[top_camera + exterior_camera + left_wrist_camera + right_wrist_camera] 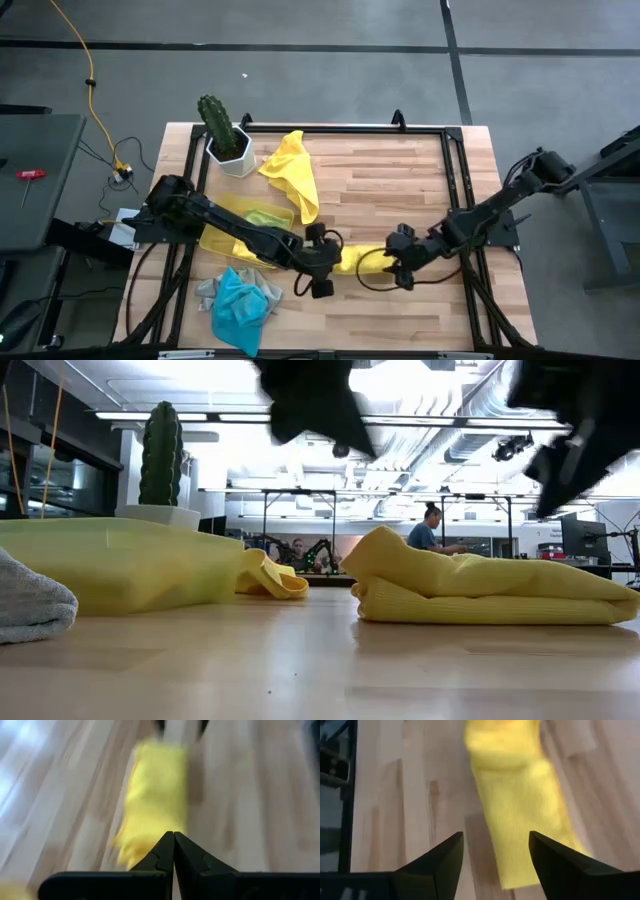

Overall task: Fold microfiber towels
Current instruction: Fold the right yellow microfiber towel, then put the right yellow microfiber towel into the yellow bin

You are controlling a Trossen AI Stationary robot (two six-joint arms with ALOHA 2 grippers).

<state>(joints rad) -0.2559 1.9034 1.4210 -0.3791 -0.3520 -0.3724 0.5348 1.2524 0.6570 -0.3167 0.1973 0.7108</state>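
A folded yellow microfiber towel (360, 262) lies flat on the table as a narrow strip (480, 595) between my two grippers. My left gripper (173, 834) is shut and empty, and hovers above the strip's left end (330, 262). My right gripper (495, 835) is open above the strip's right end (392, 262), with a finger on either side and touching nothing. A crumpled yellow towel (290, 170) lies at the far left. A lime green towel (265, 213) sits in the tray. A turquoise towel (240, 305) and a grey one (207, 292) are heaped near the front left.
A translucent yellow tray (225, 232) stands under my left arm. A cactus in a white pot (225, 140) is at the far left corner. Bare wood (400, 190) stretches behind the folded towel. People are in the room beyond the table (425, 530).
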